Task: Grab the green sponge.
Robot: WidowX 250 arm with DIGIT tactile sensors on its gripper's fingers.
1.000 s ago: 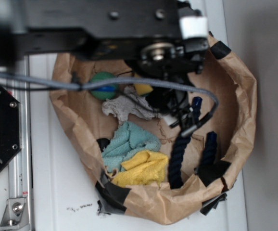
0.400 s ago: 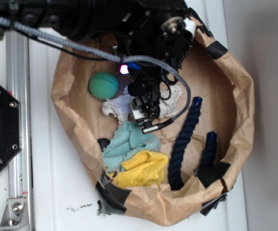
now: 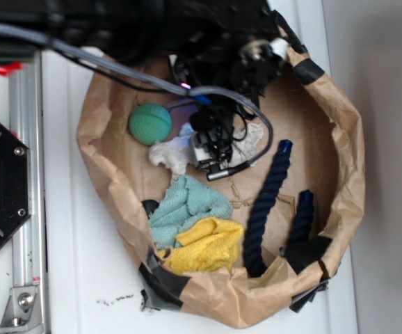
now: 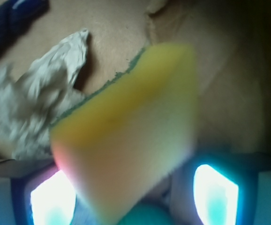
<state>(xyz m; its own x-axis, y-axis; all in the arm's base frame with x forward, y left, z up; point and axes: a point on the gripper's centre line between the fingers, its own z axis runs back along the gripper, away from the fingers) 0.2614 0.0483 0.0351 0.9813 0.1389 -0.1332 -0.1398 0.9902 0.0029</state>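
Note:
The green sponge (image 4: 131, 126) fills the wrist view: a yellow foam block with a thin dark-green layer along its upper left edge. It is tilted and blurred, close to the camera. Its lower corner sits between the two glowing fingers (image 4: 53, 197) of my gripper (image 4: 134, 197), which is open. In the exterior view the gripper (image 3: 211, 149) hangs over the crumpled white cloth (image 3: 170, 153) inside the paper bag (image 3: 347, 139), and the arm hides the sponge there.
A round green ball (image 3: 150, 124) lies left of the gripper. A teal cloth (image 3: 187, 205) and a yellow cloth (image 3: 204, 243) lie at the bag's front, and a dark blue rope (image 3: 267, 202) to the right. The bag's paper walls ring everything.
The arm swung left from the right of the sponge's earlier spot to above the white cloth. The sponge, seen beside the ball a second ago, is hidden under the gripper.

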